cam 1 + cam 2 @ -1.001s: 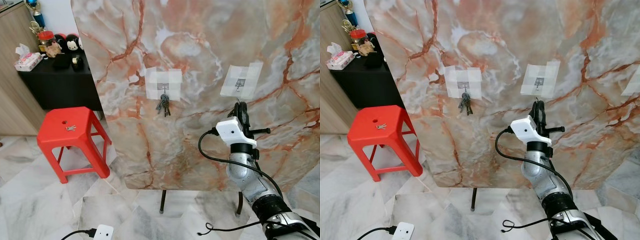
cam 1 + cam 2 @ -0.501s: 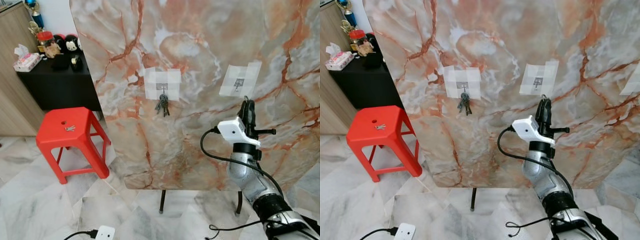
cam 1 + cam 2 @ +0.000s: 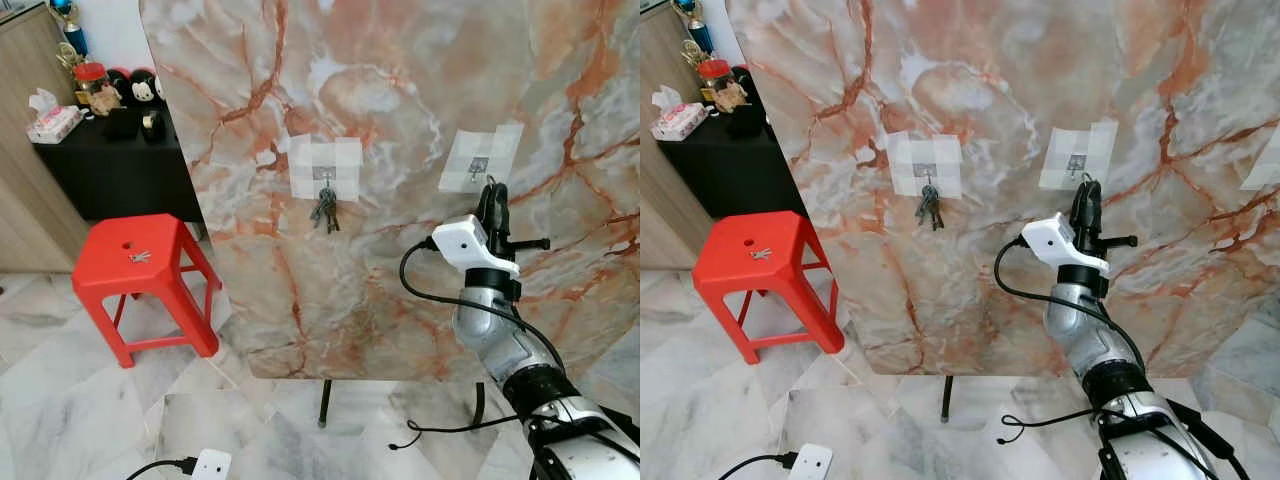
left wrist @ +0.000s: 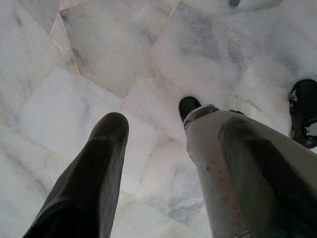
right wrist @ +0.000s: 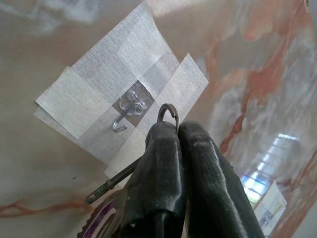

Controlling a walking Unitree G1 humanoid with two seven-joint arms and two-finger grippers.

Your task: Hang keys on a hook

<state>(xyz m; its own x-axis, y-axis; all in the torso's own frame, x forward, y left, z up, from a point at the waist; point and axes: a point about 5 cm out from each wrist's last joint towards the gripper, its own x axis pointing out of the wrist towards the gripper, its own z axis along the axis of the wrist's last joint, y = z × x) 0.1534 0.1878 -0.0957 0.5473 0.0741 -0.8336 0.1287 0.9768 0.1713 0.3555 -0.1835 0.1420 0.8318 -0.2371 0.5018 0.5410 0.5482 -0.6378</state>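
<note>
My right gripper (image 3: 490,190) is raised against the marble board, shut on a key bunch whose ring (image 5: 168,110) pokes out between the fingertips. The ring sits just beside the small clear hook (image 5: 128,110), taped on with white tape (image 3: 481,160); I cannot tell if they touch. The keys (image 5: 106,208) hang below the fingers (image 5: 163,163). Another taped hook further left carries a dark bunch of keys (image 3: 326,209). My left gripper (image 4: 148,144) hangs open over the marble floor.
The marble board (image 3: 400,90) stands on thin legs. A red plastic stool (image 3: 140,265) with a small set of keys (image 3: 140,257) on it stands to the left. A black cabinet (image 3: 120,165) with jars and tissues is behind. The white block (image 3: 208,465) with a cable is the camera on my left arm, held above the floor.
My right gripper has risen along the board with the keys, from just below the tape patch up to about level with the hook. The left arm has stayed still.
</note>
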